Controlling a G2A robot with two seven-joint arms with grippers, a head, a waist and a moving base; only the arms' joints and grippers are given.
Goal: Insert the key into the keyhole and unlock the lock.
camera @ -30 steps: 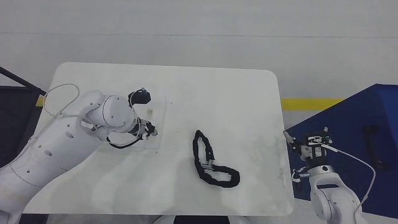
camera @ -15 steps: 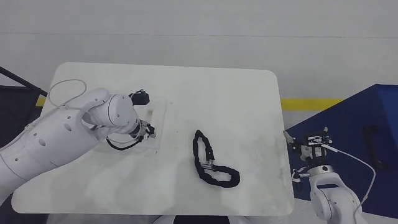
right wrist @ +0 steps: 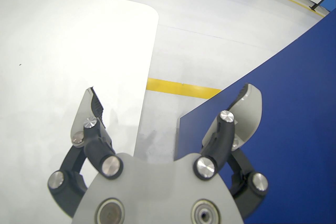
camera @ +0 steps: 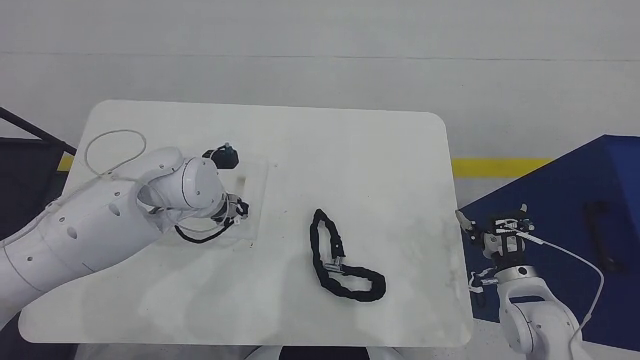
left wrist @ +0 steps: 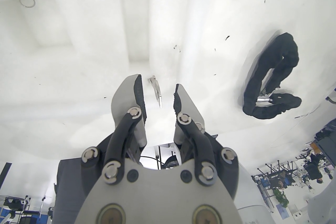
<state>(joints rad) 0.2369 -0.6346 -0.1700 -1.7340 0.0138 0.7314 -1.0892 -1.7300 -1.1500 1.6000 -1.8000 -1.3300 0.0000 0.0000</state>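
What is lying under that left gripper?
A small silver metal key, on the white tray between the open left gripper's fingers. Anything beneath the gripper's body is covered.

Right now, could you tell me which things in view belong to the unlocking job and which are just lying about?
Job: key, inside the open left end effector; black chain lock, mid-table.
Lying about: small ring on the white tray; blue panel; right end effector, open at the edge of the table.
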